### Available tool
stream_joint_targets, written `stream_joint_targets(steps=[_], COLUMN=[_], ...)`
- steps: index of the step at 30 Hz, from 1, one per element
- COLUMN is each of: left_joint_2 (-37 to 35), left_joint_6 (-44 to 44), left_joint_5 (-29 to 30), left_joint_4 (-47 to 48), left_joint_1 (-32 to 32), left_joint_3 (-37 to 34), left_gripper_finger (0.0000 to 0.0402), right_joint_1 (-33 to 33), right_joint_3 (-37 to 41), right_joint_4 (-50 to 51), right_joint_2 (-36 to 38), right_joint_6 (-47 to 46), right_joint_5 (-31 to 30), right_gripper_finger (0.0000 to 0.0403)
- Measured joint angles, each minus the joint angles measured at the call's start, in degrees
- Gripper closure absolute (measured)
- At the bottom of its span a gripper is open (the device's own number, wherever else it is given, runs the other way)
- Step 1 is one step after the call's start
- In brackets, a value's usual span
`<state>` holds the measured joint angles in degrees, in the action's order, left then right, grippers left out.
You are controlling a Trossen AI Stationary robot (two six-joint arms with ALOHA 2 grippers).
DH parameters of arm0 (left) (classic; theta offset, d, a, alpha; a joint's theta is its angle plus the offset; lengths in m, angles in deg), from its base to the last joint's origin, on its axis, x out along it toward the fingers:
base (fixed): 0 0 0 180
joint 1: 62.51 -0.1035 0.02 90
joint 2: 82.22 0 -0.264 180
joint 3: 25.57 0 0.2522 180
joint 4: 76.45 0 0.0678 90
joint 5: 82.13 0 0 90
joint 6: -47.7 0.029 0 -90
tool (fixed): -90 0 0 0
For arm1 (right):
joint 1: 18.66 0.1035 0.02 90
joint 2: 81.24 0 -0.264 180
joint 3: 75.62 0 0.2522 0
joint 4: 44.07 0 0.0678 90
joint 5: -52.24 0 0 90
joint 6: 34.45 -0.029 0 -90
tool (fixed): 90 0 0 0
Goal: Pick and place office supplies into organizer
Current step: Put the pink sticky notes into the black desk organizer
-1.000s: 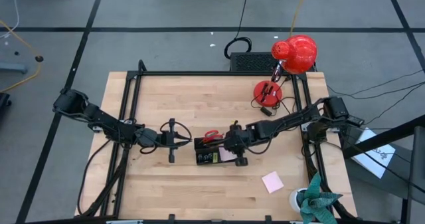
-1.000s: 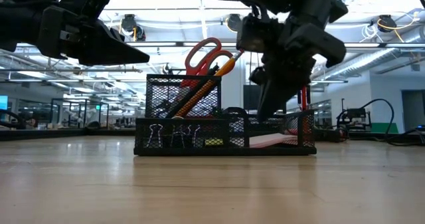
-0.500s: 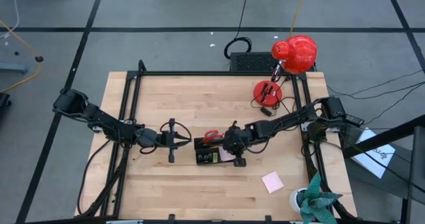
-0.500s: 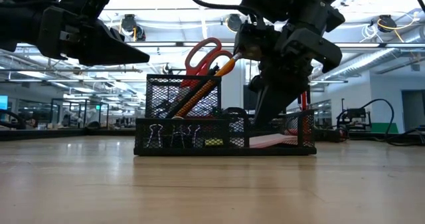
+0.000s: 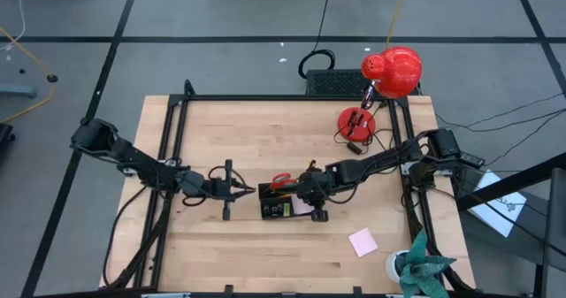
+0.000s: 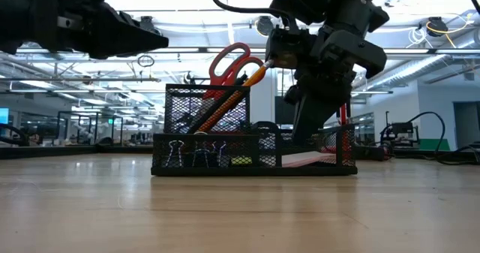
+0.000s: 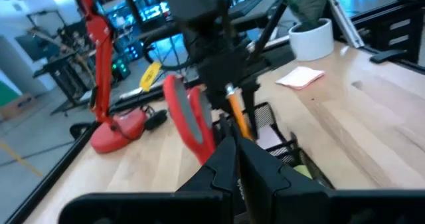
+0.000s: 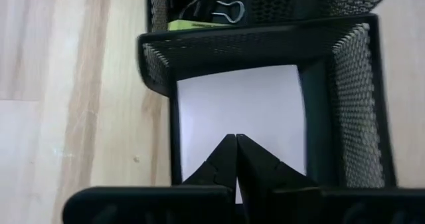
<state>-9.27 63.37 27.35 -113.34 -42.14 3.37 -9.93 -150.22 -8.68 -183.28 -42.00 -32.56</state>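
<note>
The right gripper [image 8: 235, 139], its two dark fingers pressed together and holding nothing, hangs directly over a pale sticky-note pad [image 8: 238, 111] lying flat in the end compartment of the small black wire-mesh organizer [image 5: 281, 202]. Just beyond that compartment sit a binder clip [image 8: 218, 10] and a yellow-green bit [image 8: 192, 24]. Farther along, red-handled scissors [image 6: 229, 61] and an orange pencil [image 6: 253, 76] stand upright. On the organizer's far side, the left gripper [image 5: 250, 190], fingers closed and empty, points at it.
</note>
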Motion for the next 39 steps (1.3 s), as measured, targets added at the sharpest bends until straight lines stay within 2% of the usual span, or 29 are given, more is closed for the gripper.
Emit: stream_joint_targets(steps=[4, 9, 23, 33, 39], left_joint_2=[0.00, 0.00, 0.00, -0.01, 0.00], left_joint_6=[0.59, 0.61, 0.20, -0.13, -0.10], left_joint_5=[-0.13, -0.11, -0.11, -0.11, -0.11], left_joint_4=[-0.07, 0.01, 1.15, 1.09, 1.00], left_joint_1=[0.52, 0.55, 0.55, 0.55, 0.55], left_joint_3=[0.00, 0.00, 0.00, 0.00, 0.00], left_gripper_finger=[0.0376, 0.0376, 0.0376, 0.0376, 0.0376], right_joint_1=[0.53, 1.72, 4.48, 4.51, 4.48], right_joint_3=[0.04, 0.07, 0.37, 0.22, 0.20], right_joint_4=[0.08, -2.43, -4.10, 4.24, 4.36], right_joint_2=[-0.02, 0.40, 4.38, 4.42, 4.46], right_joint_6=[1.71, 3.33, 2.82, -3.62, -3.89], right_joint_5=[-2.00, -9.42, -9.51, -9.60, -9.47], right_gripper_finger=[0.0403, 0.0403, 0.0403, 0.0403, 0.0403])
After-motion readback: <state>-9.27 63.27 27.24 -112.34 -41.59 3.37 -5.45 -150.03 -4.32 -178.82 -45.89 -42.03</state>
